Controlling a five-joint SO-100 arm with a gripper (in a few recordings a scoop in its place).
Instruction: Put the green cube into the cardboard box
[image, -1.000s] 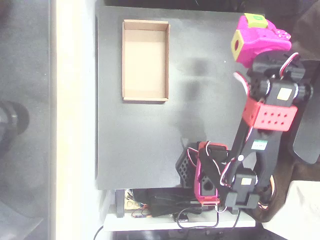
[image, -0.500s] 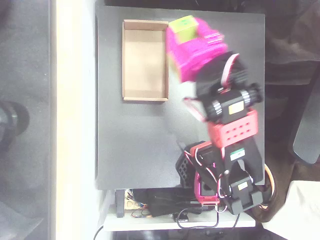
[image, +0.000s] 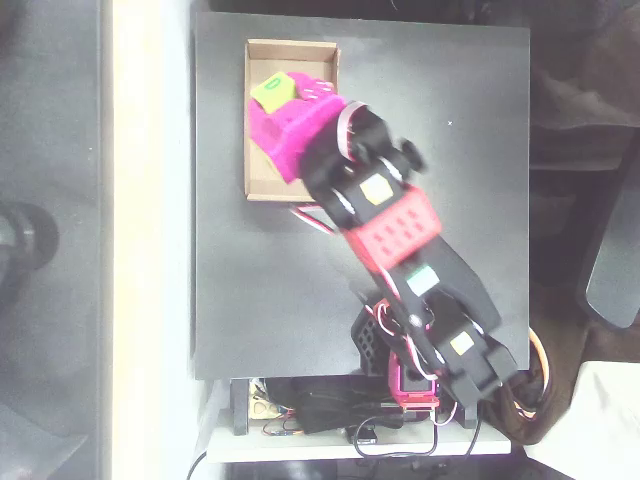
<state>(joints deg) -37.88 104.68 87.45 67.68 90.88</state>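
Swinging leftward since half a second ago, the arm is now reaching diagonally across the black table in the overhead view, and its magenta gripper is hanging over the cardboard box rather than beside the box's right wall as it was before. A full second ago it was out past the table's upper right corner, so it has crossed the whole top of the surface.

The green cube is showing at the gripper's upper left end, over the upper left part of the box floor as seen from above. The magenta fingers are sitting close against its lower right side and appear to be closed on it, though the jaw gap itself is hidden from this angle. Whether the cube is lifted clear of the floor or resting on it cannot be told.

The box is lying near the table's upper left corner, long side running up and down the picture. Its top wall, left wall and lower left corner are in sight; the gripper body is covering much of the right wall and the lower half of the floor. Bare box floor is showing above the cube. To the right of the arm, the tabletop is lying open out to its right edge.
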